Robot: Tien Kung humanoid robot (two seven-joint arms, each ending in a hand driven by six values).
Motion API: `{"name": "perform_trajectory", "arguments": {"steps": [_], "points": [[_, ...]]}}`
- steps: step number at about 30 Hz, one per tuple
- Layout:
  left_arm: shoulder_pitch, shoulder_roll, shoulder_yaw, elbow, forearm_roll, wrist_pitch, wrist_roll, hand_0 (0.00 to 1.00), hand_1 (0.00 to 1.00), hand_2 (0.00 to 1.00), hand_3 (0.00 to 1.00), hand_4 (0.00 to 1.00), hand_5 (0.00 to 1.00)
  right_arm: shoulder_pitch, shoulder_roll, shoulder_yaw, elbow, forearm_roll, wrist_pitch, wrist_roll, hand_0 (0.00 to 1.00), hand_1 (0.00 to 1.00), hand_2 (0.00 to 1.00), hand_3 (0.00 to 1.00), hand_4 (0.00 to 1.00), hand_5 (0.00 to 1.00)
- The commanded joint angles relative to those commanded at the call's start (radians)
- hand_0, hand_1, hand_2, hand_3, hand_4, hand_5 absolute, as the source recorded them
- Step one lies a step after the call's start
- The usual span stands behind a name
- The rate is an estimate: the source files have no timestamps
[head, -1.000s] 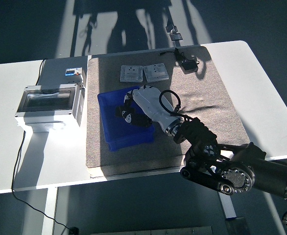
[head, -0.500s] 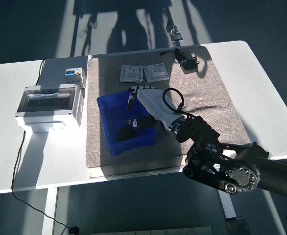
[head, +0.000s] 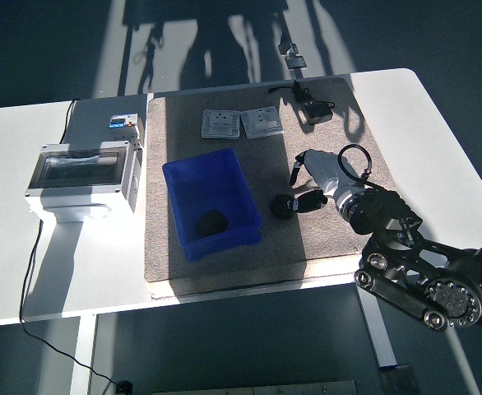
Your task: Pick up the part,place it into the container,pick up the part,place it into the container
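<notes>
Right hand (head: 317, 183): right of centre; we see its fingers loosely apart, holding nothing.
Part (head: 211, 221): dark lump inside the blue container (head: 234, 178), centre frame.
Surface: we see a brownish mat (head: 340, 140) over the white table (head: 11, 156).
Room: dark floor (head: 35, 49) along the top, shadow-streaked.

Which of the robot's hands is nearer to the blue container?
Right. The right hand is over the mat just right of the blue container, which holds a dark part. The left hand is not in view.
</notes>
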Motion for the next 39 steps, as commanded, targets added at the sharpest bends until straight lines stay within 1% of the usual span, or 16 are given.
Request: {"name": "perform_trajectory", "arguments": {"steps": [3, 7, 15, 24, 39], "points": [[0.000, -0.001, 0.001, 0.000, 0.002, -0.001, 0.001, 0.675, 0.576, 0.438, 0.562, 0.640, 0.844, 0.007, 0.013, -0.016, -0.029, 0.010, 0.034, 0.005, 0.895, 0.825, 0.830, 0.814, 0.783, 0.180], [0.000, -0.002, 0.004, 0.000, 0.000, -0.002, 0.002, 0.674, 0.576, 0.440, 0.563, 0.639, 0.848, 0.013, 0.021, -0.028, -0.056, 0.010, 0.041, 0.011, 0.908, 0.829, 0.840, 0.830, 0.776, 0.171], [0.000, -0.002, 0.004, 0.000, -0.003, -0.001, 0.001, 0.674, 0.574, 0.441, 0.565, 0.637, 0.846, 0.015, 0.025, -0.029, -0.067, -0.012, 0.019, 0.020, 0.916, 0.833, 0.845, 0.833, 0.782, 0.181], [-0.001, -0.001, 0.000, 0.000, 0.003, -0.002, 0.002, 0.674, 0.573, 0.440, 0.565, 0.634, 0.848, 0.031, 0.041, -0.073, -0.103, -0.024, -0.034, 0.046, 0.922, 0.833, 0.840, 0.820, 0.789, 0.191], [0.000, -0.001, -0.003, 0.000, 0.016, -0.007, 0.004, 0.674, 0.573, 0.441, 0.567, 0.628, 0.848, 0.044, 0.062, -0.140, -0.180, -0.019, -0.054, 0.060, 0.931, 0.825, 0.822, 0.798, 0.774, 0.190]]}}
